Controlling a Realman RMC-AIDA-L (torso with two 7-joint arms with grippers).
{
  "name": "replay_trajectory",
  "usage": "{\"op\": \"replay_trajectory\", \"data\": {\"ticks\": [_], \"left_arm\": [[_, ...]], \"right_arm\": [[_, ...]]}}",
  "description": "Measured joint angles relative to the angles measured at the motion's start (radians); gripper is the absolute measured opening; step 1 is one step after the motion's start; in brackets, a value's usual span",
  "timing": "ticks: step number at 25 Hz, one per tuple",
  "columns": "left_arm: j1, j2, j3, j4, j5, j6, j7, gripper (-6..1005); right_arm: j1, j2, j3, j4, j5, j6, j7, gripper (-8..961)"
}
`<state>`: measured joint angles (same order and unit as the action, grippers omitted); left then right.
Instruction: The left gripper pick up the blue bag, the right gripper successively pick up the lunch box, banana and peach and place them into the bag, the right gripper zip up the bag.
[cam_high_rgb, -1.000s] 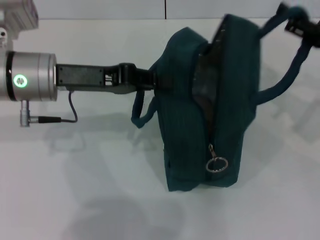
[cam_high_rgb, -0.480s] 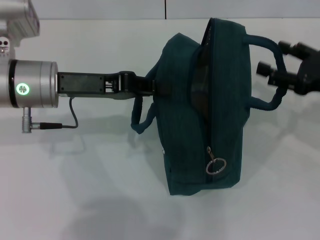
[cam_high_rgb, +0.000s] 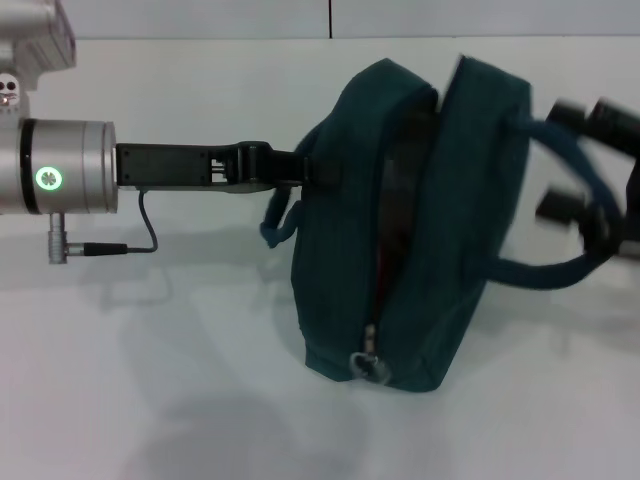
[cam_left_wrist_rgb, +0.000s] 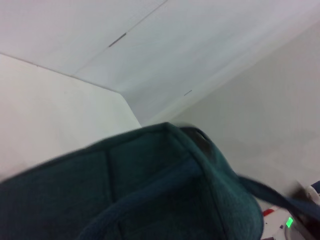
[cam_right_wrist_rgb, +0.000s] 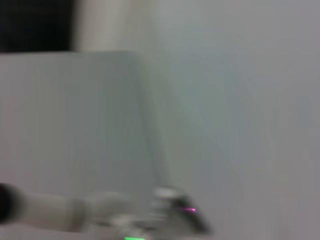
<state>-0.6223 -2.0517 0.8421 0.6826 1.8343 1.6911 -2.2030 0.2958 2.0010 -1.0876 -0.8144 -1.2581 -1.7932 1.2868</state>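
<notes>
My left gripper (cam_high_rgb: 300, 168) pinches the blue bag (cam_high_rgb: 410, 225) by its handle at 9 o'clock, holding it centre-frame. The zipper (cam_high_rgb: 368, 364) looks unclosed, no food outside, so I judge zipping remains. The right gripper (cam_high_rgb: 590, 160), at 3 o'clock among the far strap (cam_high_rgb: 560, 205), is spread.

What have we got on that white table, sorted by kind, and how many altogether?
Blue bags: 1, the blue bag, partly unzipped
Carry straps on it: 2, the left strap and the right strap
Robot grippers: 2, the left gripper at the bag's left side and the right gripper by the right strap
Total: 5
</notes>
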Motion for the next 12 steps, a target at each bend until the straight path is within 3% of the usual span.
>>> {"op": "replay_trajectory", "data": {"ticks": [6, 12], "left_arm": [[0.002, -0.008, 0.000, -0.002, -0.005, -0.024, 0.015, 54], [0.005, -0.009, -0.001, -0.002, -0.005, -0.025, 0.014, 54]], "right_arm": [[0.030, 0.005, -0.077, 0.016, -0.102, -0.067, 0.045, 858], [0.013, -0.002, 0.090, 0.069, -0.110, 0.027, 0.036, 858]]}}
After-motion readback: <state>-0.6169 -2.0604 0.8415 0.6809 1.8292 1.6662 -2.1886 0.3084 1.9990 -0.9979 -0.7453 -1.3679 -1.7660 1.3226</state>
